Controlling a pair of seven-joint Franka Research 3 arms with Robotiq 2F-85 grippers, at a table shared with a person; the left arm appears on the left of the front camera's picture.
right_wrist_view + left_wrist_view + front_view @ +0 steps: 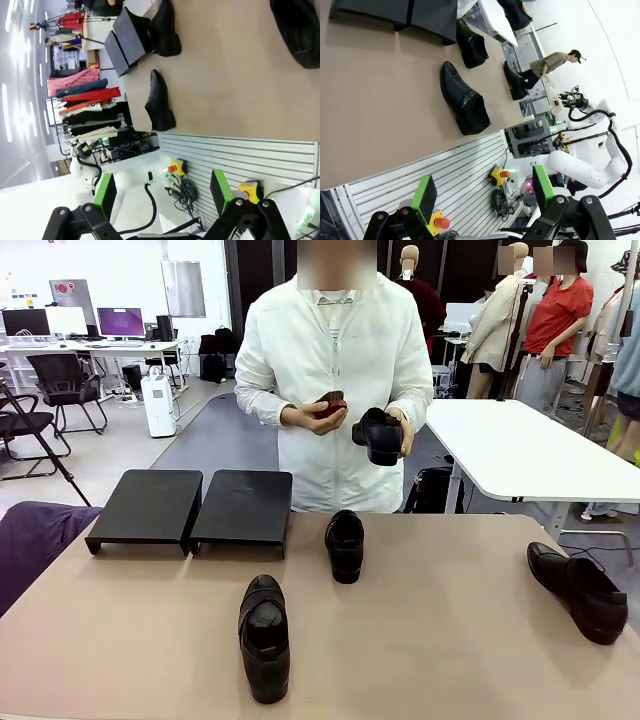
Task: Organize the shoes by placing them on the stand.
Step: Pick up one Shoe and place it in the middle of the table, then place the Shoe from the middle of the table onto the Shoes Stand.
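Three black shoes lie on the tan table: one near the front middle (265, 637), one just right of the stands (345, 545), one at the right edge (580, 590). The person across the table holds another shoe (380, 435) in one hand and a small dark red thing (331, 403) in the other. The two black stands sit bare at the back left. My left gripper (484, 192) hangs open above the table's near rail, with the front shoe (465, 100) ahead of it. My right gripper (162, 192) is open too, well back from the right-edge shoe (300, 30).
A slotted metal rail (445, 170) with red-and-yellow stop buttons runs along my side of the table. A white table (520, 445) and office chairs stand behind the person. Bare tabletop (450, 640) lies between the shoes.
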